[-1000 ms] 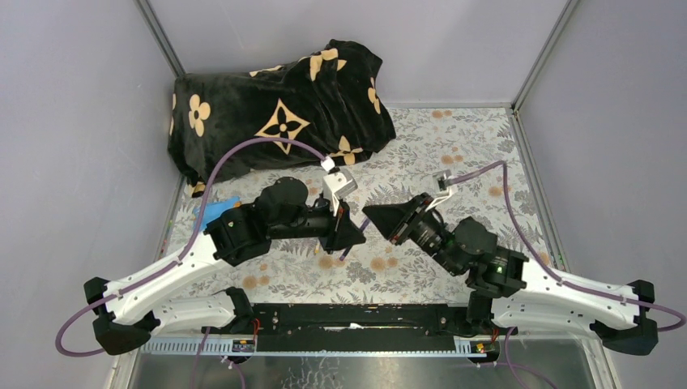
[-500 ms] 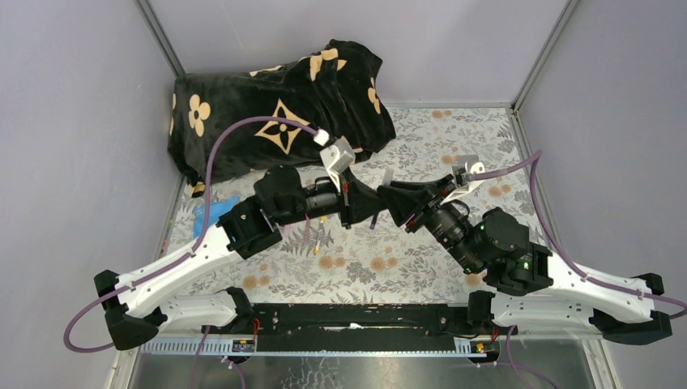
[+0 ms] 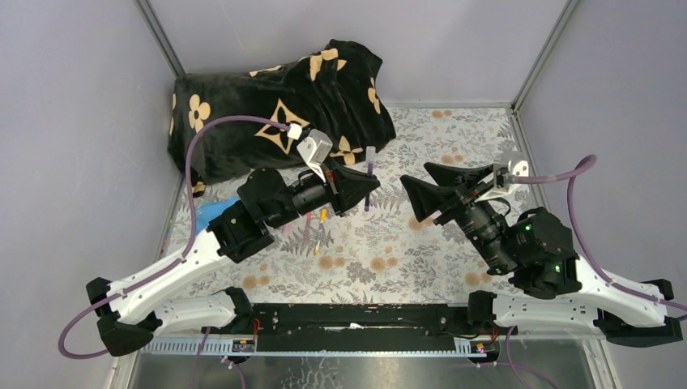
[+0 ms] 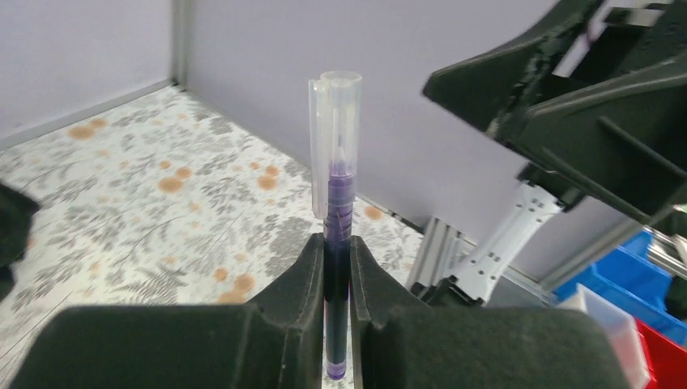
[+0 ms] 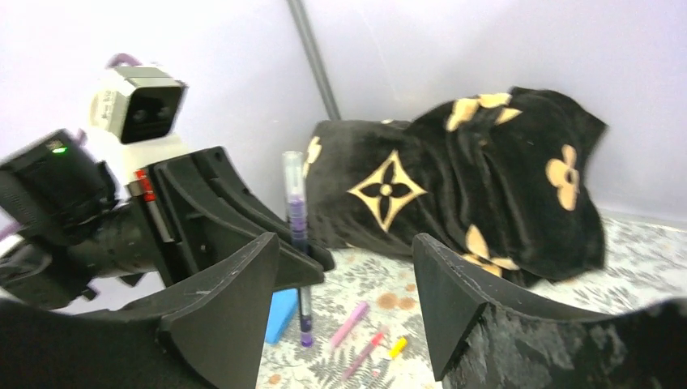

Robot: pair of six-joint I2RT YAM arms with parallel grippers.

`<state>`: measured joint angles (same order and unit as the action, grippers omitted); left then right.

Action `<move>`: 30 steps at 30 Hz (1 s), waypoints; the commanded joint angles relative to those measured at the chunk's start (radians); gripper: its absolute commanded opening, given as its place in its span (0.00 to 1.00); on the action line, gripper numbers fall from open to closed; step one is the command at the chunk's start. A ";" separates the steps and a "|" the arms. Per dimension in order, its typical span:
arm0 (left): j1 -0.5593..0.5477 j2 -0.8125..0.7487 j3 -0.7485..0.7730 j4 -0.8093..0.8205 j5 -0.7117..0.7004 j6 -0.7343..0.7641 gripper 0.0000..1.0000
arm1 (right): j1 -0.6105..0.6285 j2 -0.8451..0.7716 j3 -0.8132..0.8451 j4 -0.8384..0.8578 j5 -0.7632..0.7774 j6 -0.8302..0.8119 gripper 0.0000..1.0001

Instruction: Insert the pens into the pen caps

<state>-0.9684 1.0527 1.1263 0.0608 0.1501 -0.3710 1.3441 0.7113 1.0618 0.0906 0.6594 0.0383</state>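
Top external view: the left gripper is clenched on a dark purple pen and holds it upright above the flowered table, tip end up, so that the clear cap can sit on top; the right gripper stands just beside it with jaws spread and empty, which to my eye fits a cap already fitted and needing no more grip. Left wrist view: the pads pinch the pen low on its barrel, leaving the upper length free, and the cap covers the tip, seemingly pushed home. Right wrist view: the wide-apart fingers frame the capped pen without touching it; below on the table lie a pink pen, a red pen and a yellow cap near a blue card, not yet joined
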 commanded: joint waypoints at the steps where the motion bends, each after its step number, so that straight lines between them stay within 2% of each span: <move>1: 0.009 -0.026 -0.050 -0.094 -0.238 -0.012 0.00 | 0.009 0.047 0.015 -0.162 0.182 0.013 0.70; 5: 0.013 0.008 -0.081 -0.221 -0.363 -0.060 0.00 | 0.010 0.143 0.037 -0.342 0.300 0.044 0.71; 9: 0.012 0.029 -0.145 -0.269 -0.426 -0.104 0.00 | -0.011 0.220 -0.002 -0.376 0.322 0.046 0.73; 11: 0.013 0.039 -0.177 -0.279 -0.447 -0.124 0.00 | -0.086 0.266 0.010 -0.425 0.232 0.084 0.74; 14: 0.014 0.060 -0.208 -0.294 -0.460 -0.140 0.00 | -0.263 0.331 0.015 -0.484 0.018 0.154 0.75; 19: 0.014 0.121 -0.228 -0.328 -0.469 -0.144 0.00 | -0.425 0.422 -0.008 -0.508 -0.198 0.209 0.76; 26: 0.015 0.260 -0.231 -0.379 -0.459 -0.153 0.00 | -0.726 0.447 -0.128 -0.473 -0.591 0.323 0.77; 30: 0.020 0.354 -0.234 -0.391 -0.487 -0.164 0.00 | -0.807 0.411 -0.227 -0.397 -0.754 0.364 0.77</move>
<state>-0.9585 1.3430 0.9009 -0.3050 -0.2817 -0.5129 0.5842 1.1667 0.8917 -0.3832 0.1528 0.3328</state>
